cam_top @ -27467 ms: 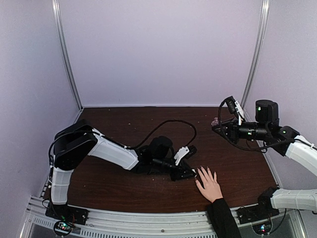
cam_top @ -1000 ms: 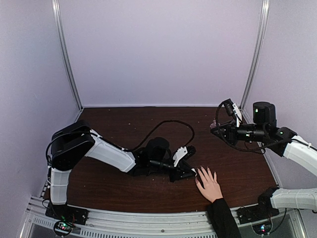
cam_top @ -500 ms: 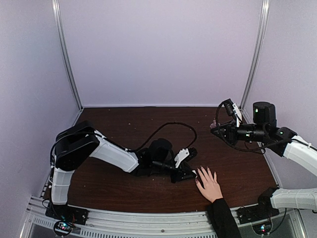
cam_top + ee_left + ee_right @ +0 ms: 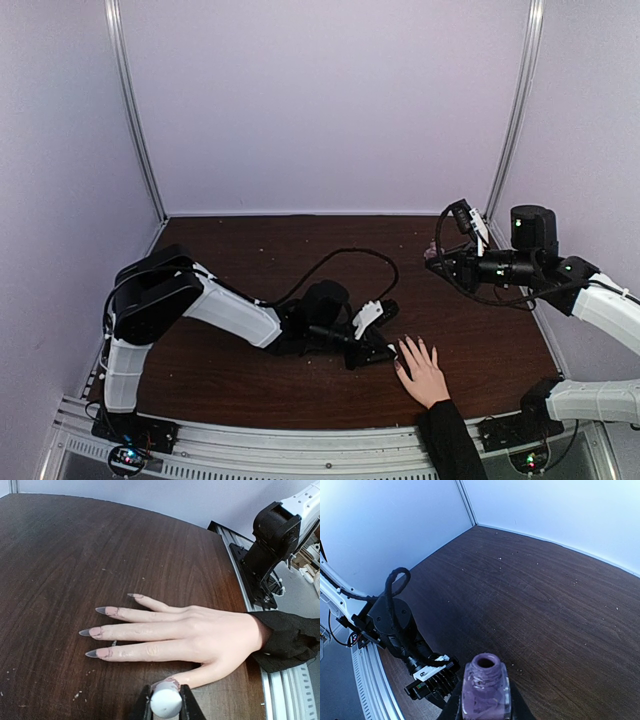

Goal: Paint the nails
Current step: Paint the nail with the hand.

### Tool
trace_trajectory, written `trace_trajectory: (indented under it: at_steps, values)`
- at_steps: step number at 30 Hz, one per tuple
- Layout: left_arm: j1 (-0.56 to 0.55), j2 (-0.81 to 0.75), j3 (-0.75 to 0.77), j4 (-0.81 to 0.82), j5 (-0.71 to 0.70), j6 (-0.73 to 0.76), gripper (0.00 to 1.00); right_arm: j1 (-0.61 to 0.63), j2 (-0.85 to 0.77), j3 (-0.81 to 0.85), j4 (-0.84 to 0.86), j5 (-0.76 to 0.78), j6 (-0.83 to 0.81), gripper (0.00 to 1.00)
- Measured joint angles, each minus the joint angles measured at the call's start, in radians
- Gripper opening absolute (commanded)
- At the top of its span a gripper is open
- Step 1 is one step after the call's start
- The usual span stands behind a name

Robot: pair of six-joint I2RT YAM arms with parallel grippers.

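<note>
The left claw pinched a pale round cap by the thumb of a light-skinned hand flat on the brown wooden table, likely painting its pointed grey nails. The right claw pinched an open purple glass bottle. The next move called for tiny soft strokes

White arm links, black joints, looped black cable

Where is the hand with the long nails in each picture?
Top external: the hand lies flat near the bottom, right of centre.
Left wrist: the hand fills the middle, with its fingers pointing left.
Right wrist: the hand is not in it.
Shared landmark: the dark brown table, which shows in all three views.
</note>
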Motion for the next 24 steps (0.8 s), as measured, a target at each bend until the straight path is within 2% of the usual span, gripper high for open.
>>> trace_trajectory:
  at_steps: [24]
  values:
    - [0.002, -0.004, -0.002, -0.018, -0.101, 0.000, 0.00, 0.000, 0.000, 0.000, 0.000, 0.000, 0.000, 0.00]
